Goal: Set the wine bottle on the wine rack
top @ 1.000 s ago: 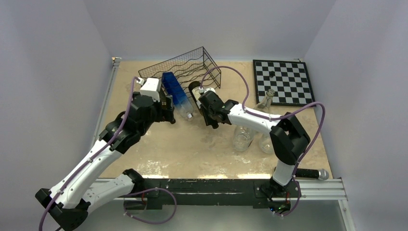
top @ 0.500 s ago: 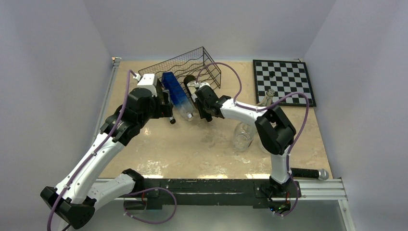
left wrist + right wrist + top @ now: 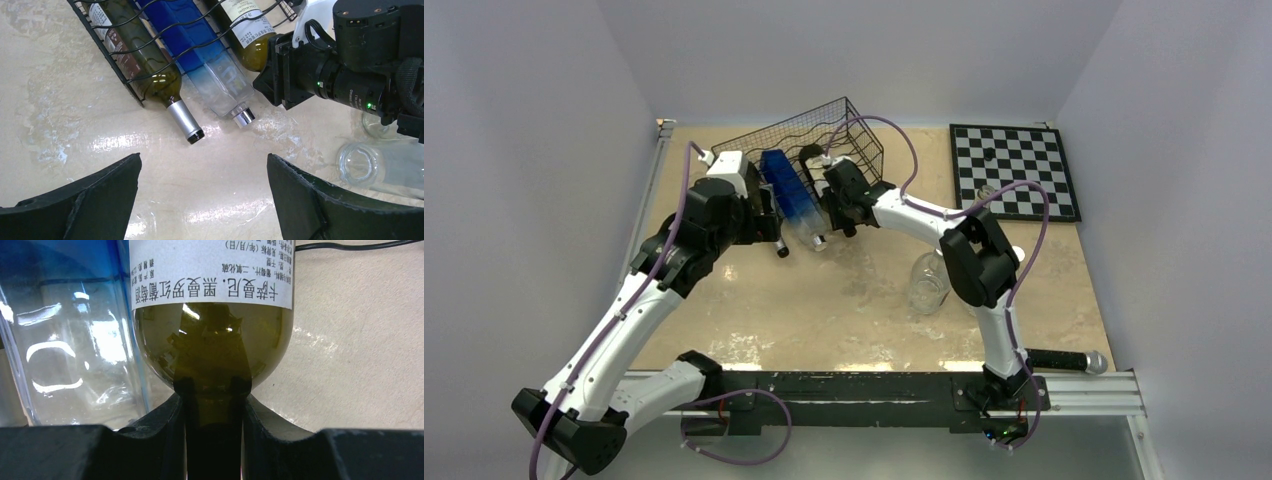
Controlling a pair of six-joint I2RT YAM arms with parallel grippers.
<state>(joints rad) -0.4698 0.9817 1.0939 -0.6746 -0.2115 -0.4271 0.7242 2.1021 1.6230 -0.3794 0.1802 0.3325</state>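
The black wire wine rack (image 3: pixel 864 140) lies tilted at the back of the table; its mesh also shows in the left wrist view (image 3: pixel 107 55). My right gripper (image 3: pixel 837 203) is shut on the neck of a dark olive wine bottle with a white label (image 3: pixel 210 335), whose body lies in the rack (image 3: pixel 812 160) (image 3: pixel 245 35). In the right wrist view my right gripper (image 3: pixel 212 390) clamps the neck on both sides. My left gripper (image 3: pixel 202 165) is open and empty above the table, in front of the rack (image 3: pixel 774 235).
A blue-tinted clear bottle (image 3: pixel 210 55) and a green bottle with a silver cap (image 3: pixel 150 70) lie in the rack, necks sticking out. Clear glass jars (image 3: pixel 929 285) stand at mid-right, a chessboard (image 3: pixel 1014 170) at back right, a microphone (image 3: pixel 1069 360) on the front rail.
My right arm has pushed the wine bottle up and left, deeper into the rack beside the blue bottle. My left gripper has shifted slightly towards the rack.
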